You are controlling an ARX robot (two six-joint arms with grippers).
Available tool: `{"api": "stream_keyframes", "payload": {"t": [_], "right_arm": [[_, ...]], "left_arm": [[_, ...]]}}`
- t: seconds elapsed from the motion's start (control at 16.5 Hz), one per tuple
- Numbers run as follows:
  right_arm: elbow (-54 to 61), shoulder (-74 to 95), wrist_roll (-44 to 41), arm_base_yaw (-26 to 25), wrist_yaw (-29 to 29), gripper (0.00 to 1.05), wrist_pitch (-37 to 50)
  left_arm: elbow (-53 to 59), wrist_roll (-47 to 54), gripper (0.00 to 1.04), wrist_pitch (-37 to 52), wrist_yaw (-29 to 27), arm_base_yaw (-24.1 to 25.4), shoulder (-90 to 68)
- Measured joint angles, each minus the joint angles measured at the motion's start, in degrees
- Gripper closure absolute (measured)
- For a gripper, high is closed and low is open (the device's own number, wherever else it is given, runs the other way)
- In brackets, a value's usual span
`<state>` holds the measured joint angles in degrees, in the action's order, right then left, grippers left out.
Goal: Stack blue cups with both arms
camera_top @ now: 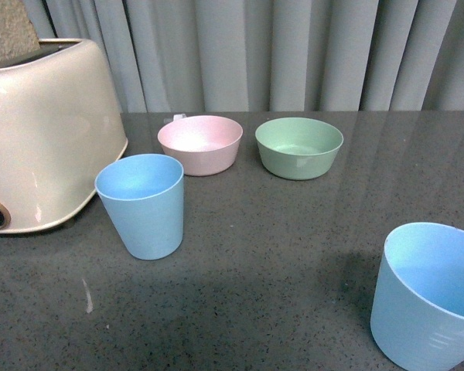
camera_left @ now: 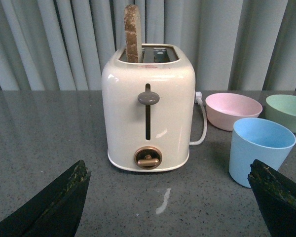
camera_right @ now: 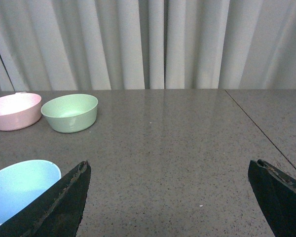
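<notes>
Setup: dark grey speckled table [camera_top: 278, 239], grey curtain [camera_top: 294, 54] behind. A cream toaster [camera_top: 39, 131] serves as the landmark, with a slice of bread [camera_left: 132, 33] standing in one slot.

First blue cup [camera_top: 141, 205]: light blue, matte, tapered toward the base, no handle. It stands upright with its mouth up, just to the right of the toaster in the front view. Contact with the toaster cannot be told.

Second blue cup [camera_top: 429, 297]: same colour and shape, with faint horizontal ridges near the base. It is upright, well apart from the toaster, far to the right and nearer the robot, and partly cut off by the frame edge. The two cups stand separately, not stacked.

Pink bowl [camera_top: 200, 144]: beyond the first cup, near the toaster's back corner. Green bowl [camera_top: 298, 147]: just beside the pink one, on the side away from the toaster. Both are lower than the cups.

Left gripper [camera_left: 167, 170]: black fingers spread wide, facing the toaster's lever end, with the first cup near one finger. Right gripper [camera_right: 168, 168]: jaws likewise wide apart, with the second cup's rim beside one finger, not between the jaws.
</notes>
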<state>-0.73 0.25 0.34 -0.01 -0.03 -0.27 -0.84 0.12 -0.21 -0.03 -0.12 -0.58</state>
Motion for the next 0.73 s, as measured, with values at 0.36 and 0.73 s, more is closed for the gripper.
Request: {"api": "stream_keyframes", "payload": {"t": [0.36, 0.73], "right_arm": [[0.0, 0.0, 0.0, 0.0, 0.0, 0.07, 0.0], [0.0, 0.0, 0.0, 0.0, 0.0, 0.07, 0.0]], "left_arm": [[0.0, 0.0, 0.07, 0.0, 0.0, 0.0, 0.0], [0.0, 0.0, 0.07, 0.0, 0.0, 0.0, 0.0]]}}
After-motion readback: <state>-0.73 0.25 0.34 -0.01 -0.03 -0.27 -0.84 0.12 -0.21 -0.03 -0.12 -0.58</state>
